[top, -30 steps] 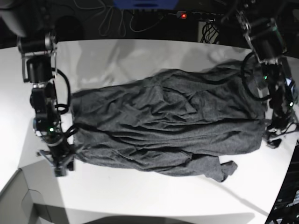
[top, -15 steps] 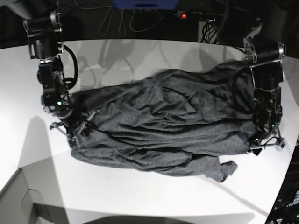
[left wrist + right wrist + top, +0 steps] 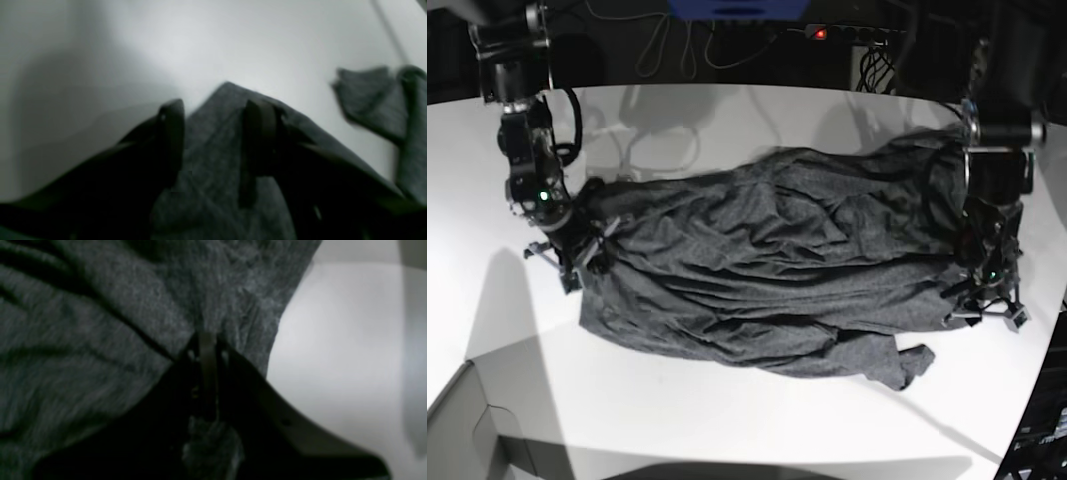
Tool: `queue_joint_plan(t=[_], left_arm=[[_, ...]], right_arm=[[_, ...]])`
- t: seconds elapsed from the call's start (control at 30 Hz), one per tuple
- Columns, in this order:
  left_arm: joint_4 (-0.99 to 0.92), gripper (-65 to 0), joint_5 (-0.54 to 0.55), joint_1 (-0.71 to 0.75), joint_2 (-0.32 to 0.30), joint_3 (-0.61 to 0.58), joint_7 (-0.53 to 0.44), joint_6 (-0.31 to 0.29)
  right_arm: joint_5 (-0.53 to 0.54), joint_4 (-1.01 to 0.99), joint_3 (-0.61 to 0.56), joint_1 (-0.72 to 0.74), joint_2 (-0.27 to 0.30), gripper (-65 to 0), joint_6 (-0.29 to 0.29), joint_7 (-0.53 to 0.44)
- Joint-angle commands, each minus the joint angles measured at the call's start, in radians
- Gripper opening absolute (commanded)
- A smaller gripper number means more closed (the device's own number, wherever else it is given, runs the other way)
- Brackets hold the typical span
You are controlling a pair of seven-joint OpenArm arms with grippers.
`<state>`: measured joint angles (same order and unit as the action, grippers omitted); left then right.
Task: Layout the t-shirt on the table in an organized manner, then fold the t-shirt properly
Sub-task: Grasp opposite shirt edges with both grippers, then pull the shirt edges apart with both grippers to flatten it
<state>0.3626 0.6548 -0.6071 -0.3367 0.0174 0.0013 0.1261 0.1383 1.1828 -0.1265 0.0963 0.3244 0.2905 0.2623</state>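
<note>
The right pincer (image 3: 206, 340) pinches the t-shirt (image 3: 777, 270), which lies bunched on the table (image 3: 727, 420). The left pincer (image 3: 213, 133) stands half-wide with cloth between its fingers. It could slip out and stay crumpled.

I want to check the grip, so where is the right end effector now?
In the base view the right end effector is at the left, shut on the t-shirt at its left edge, over the white table.
</note>
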Motion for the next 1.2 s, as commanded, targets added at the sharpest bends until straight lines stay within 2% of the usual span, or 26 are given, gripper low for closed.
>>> queue_joint_plan(t=[0.0, 0.1, 0.2, 0.37, 0.47, 0.7, 0.8, 0.97, 1.03, 1.17], left_arm=[[-0.023, -35.4, -0.005, -0.053, -0.012, -0.01, -0.045, -0.009], [-0.089, -33.2, -0.005, -0.084, -0.011, -0.029, -0.097, -0.009], [-0.069, -31.8, -0.005, -0.09, -0.009, -0.032, -0.108, -0.009], [0.029, -31.8, 0.006, -0.09, -0.009, -0.026, -0.106, -0.006], [0.151, -31.8, 0.009, -0.08, -0.014, -0.024, -0.105, -0.001], [0.557, -31.8, 0.009, 0.103, -0.04, 0.013, 0.064, 0.001], [0.689, -31.8, 0.007, 0.192, -0.034, 0.094, 0.133, 0.001], [0.86, -31.8, 0.006, 0.341, -0.006, 0.226, 0.242, 0.001], [0.902, -31.8, 0.006, 0.385, -0.003, 0.266, 0.266, -0.001], [0.972, -31.8, 0.006, 0.471, 0.003, 0.303, 0.288, -0.003]], right_arm=[[-0.009, 0.024, 0.003, -0.028, 0.02, -65.0, 0.003, 0.039], [-0.009, 0.124, 0.017, -0.108, 0.031, -65.0, 0.003, 0.039], [-0.009, 0.231, 0.107, -0.183, 0.034, -65.0, 0.003, 0.041], [-0.009, 0.294, 0.173, -0.229, 0.034, -65.0, 0.003, 0.042], [-0.009, 0.294, 0.181, -0.22, 0.034, -65.0, 0.003, 0.042], [-0.009, 0.293, 0.13, -0.117, 0.034, -65.0, 0.003, 0.045], [-0.009, 0.217, 0.086, -0.042, 0.035, -65.0, 0.003, 0.045], [-0.009, 0.064, 0.077, 0.052, 0.034, -65.0, 0.003, 0.045], [-0.01, -0.005, 0.075, 0.084, 0.015, -65.0, 0.008, 0.042], [-0.01, -0.209, 0.075, 0.196, 0.006, -65.0, 0.079, 0.036]])
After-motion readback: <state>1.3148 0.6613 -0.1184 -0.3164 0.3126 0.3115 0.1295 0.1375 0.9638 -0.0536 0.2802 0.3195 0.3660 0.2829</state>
